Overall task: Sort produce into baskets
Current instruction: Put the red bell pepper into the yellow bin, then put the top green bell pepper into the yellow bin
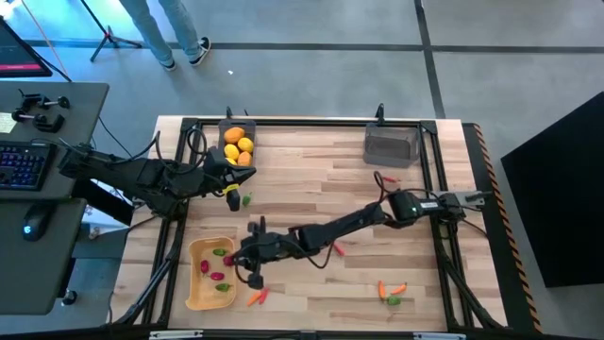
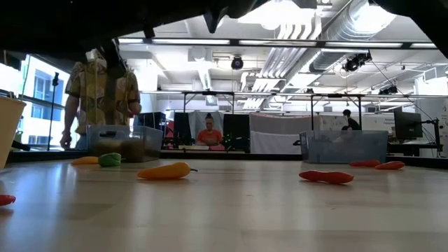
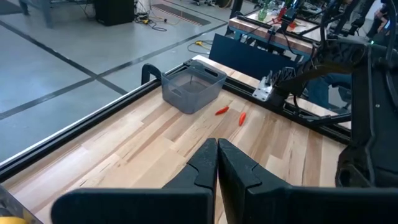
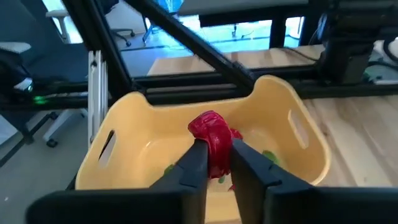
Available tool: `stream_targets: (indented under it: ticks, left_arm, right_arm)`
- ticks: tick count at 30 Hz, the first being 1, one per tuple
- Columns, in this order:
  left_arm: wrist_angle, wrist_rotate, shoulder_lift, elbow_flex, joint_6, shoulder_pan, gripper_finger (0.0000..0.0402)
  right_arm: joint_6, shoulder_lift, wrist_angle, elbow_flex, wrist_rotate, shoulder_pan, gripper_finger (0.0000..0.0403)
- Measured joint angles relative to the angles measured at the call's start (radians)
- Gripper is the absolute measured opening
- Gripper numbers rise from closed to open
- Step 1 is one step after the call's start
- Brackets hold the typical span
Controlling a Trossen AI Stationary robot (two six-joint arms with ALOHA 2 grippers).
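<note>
Left gripper [image 1: 232, 195] sits by the dark bin of yellow fruits [image 1: 238, 144], jaws pressed together, empty. Tan tray [image 1: 200, 291] lies at the worktop's near left. Right gripper [image 4: 217, 163] (the nearer arm) pinches a red piece [image 4: 212, 138], the tray's open well directly ahead of and below the jaws; release looks due next.

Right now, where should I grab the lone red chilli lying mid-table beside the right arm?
Probably across the red chilli's slim middle, coming from straight above with fingers straddling its long axis. It lies flat on the bare table, and nothing touches it.
</note>
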Motion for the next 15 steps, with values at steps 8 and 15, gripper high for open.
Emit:
stream_targets:
  ticks: [8, 15]
  left_arm:
    - [0.000, 0.000, 0.000, 0.000, -0.012, 0.000, 0.0000]
    - [0.001, 0.000, 0.000, 0.000, 0.003, 0.000, 0.0000]
  right_arm:
    - [0.019, 0.001, 0.037, 0.001, -0.026, -0.021, 0.0164]
    - [0.009, -0.051, -0.080, -0.001, -0.087, -0.037, 0.0238]
